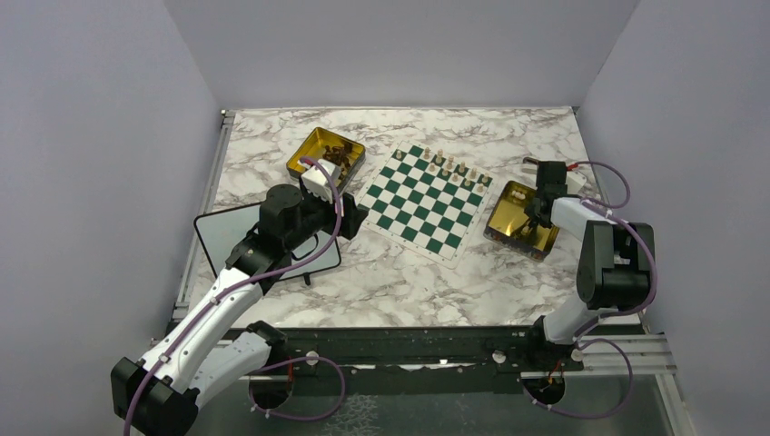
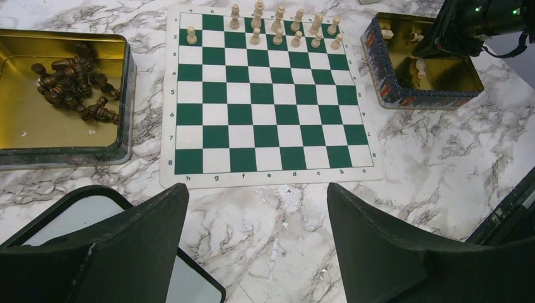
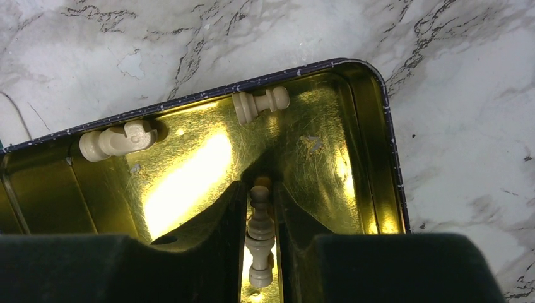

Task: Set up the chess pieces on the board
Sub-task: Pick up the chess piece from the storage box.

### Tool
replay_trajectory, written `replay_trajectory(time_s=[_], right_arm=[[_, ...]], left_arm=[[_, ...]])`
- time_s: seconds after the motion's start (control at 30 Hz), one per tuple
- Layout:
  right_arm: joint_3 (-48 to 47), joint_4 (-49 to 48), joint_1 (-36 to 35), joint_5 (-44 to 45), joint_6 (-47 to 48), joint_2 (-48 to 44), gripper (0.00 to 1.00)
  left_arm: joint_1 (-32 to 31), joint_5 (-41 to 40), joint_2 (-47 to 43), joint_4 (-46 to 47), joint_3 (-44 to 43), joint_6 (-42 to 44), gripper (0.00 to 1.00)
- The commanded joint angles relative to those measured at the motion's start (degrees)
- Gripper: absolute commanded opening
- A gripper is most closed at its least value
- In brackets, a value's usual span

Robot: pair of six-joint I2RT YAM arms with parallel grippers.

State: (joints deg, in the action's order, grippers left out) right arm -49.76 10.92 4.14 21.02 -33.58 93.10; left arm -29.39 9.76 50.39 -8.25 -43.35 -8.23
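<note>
Black fingers (image 3: 202, 252) of the right gripper (image 3: 260, 189) stand nearly together, pinching a pale piece (image 3: 260, 237) that lies lengthwise between them inside the right-hand gold tin (image 3: 353, 139). Two loose pale pieces (image 3: 260, 103) lie on their sides against that tin's far wall. Across the marble table (image 2: 441, 158), the left gripper (image 2: 255, 196) hangs wide open, holding nothing, just beside the near edge of the board (image 2: 265, 113), with a whiteboard (image 2: 82, 211) partly under one finger. Standing pale pieces (image 2: 277, 28) fill part of the board's two rows farthest from that gripper. Dark pieces (image 2: 72, 88) lie heaped in the left-hand gold tin (image 2: 38, 132).
</note>
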Motion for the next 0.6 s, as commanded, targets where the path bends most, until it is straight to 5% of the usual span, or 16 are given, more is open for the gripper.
replay_trajectory(time_s=[0.0, 0.57], right_arm=[[0.3, -1.7, 0.3, -0.5, -0.1, 0.5, 0.25], [-1.8, -2.1, 0.3, -0.3, 8.4, -7.7, 0.05]], left_arm=[[-0.1, -0.7, -1.0, 1.3, 0.2, 0.7, 0.80], [-0.1, -0.1, -0.3, 1.6, 0.1, -0.7, 0.77]])
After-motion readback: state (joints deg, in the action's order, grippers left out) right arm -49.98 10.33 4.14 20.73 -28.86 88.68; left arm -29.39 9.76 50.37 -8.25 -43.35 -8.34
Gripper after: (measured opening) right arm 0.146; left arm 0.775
